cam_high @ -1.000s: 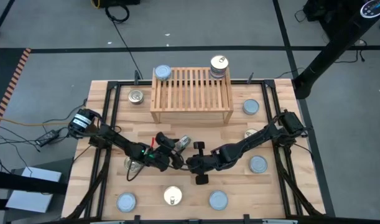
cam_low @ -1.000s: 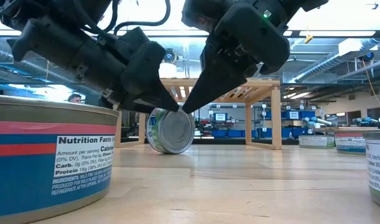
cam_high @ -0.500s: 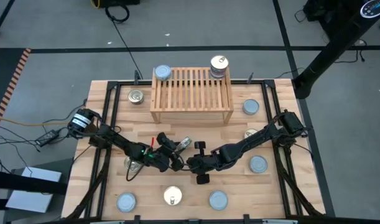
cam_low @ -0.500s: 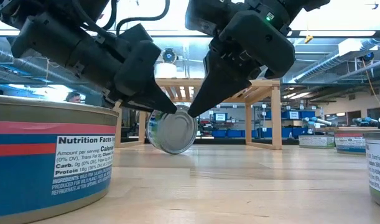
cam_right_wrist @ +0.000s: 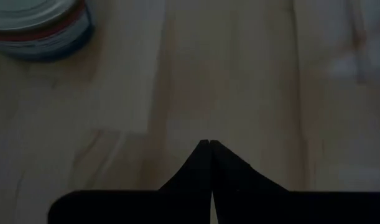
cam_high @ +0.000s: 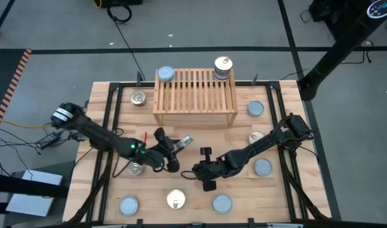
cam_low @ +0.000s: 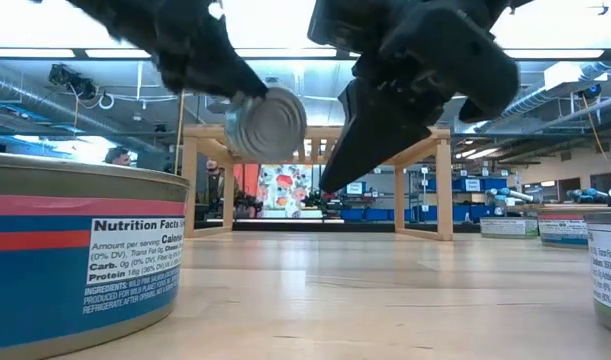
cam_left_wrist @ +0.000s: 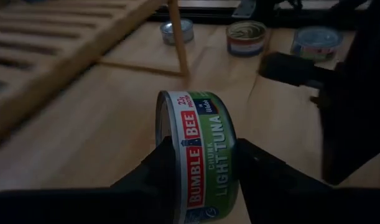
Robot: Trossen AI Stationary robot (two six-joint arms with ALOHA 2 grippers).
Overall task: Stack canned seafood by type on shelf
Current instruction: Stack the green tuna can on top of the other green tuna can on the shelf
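Note:
My left gripper (cam_high: pixel 175 149) is shut on a green-labelled tuna tin (cam_left_wrist: pixel 205 155), seen near the table's middle in front of the shelf (cam_high: pixel 194 95). In the low view the tin (cam_low: pixel 268 122) hangs well above the tabletop. My right gripper (cam_high: pixel 195 170) is shut and empty, to the right of the tin and nearer the front edge; its tips meet over bare wood (cam_right_wrist: pixel 209 144). On the shelf's slatted top rest a silvery-blue-lidded tin (cam_high: pixel 165 74) at the left and a small stack with a golden lid (cam_high: pixel 223 67) at the right. My left gripper pinches the tuna tin between its two fingers (cam_left_wrist: pixel 153 171), one on each flat end, by the rim (cam_left_wrist: pixel 162 124). The fingers come slanting from the table's left and near side. The tin is turned on edge with its label band facing the wrist camera, lifted clear of the table.
Loose tins lie around the tabletop: golden-lidded ones (cam_high: pixel 139 98), (cam_high: pixel 136 168), (cam_high: pixel 175 199), (cam_high: pixel 256 136) and silvery-blue ones (cam_high: pixel 255 108), (cam_high: pixel 263 167), (cam_high: pixel 222 203), (cam_high: pixel 128 206). A large tin (cam_low: pixel 80 255) stands close to the low camera. Bare wood lies between the two grippers.
My left gripper has risen with the tuna tin, which stood on edge on the table and now hangs clear above it, a little closer to the shelf. My right gripper, whose tip was against the tin, has drawn back toward the near edge.

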